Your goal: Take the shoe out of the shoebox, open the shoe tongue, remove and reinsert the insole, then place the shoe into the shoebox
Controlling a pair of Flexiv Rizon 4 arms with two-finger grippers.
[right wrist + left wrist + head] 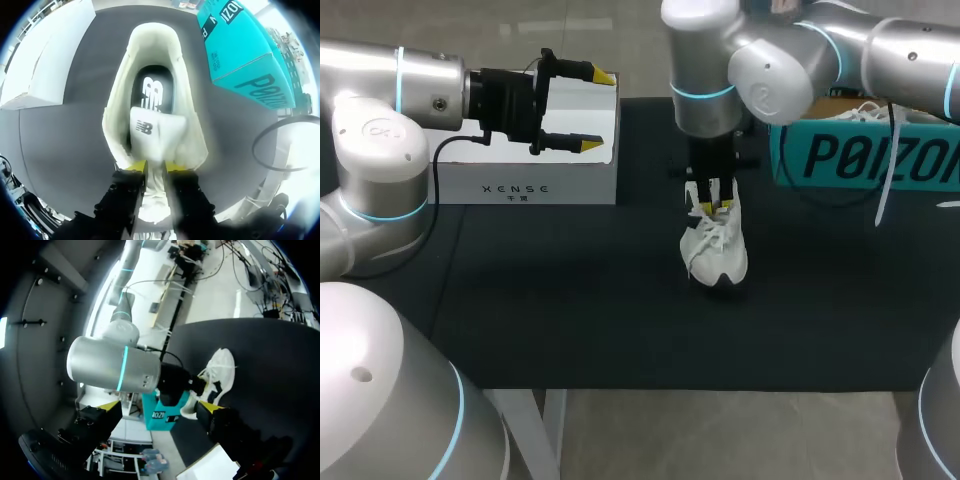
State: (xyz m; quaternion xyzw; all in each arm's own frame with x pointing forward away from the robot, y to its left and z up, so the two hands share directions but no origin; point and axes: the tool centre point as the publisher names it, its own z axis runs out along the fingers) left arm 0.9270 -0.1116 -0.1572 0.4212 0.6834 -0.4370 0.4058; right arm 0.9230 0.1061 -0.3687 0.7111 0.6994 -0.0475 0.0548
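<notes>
A black cloth-covered table (570,300) carries a teal cardboard shoebox (865,160) at its far right. Near the box, out on the cloth, a white lace-up sneaker (717,255) lies front to back, toe toward the robot. Directly above it, the right gripper (713,208) is clamped on the white padded tongue (150,132), baring the black insole (154,90). The left gripper (570,108), with its fingers apart, hangs well away to the left.

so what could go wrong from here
The right gripper pinches only the white fabric tongue; nothing pins the white lace-up sneaker, so pulling may lift or tip it rather than open it. The open left gripper hovers over the white cardboard box, too far to steady it.
</notes>
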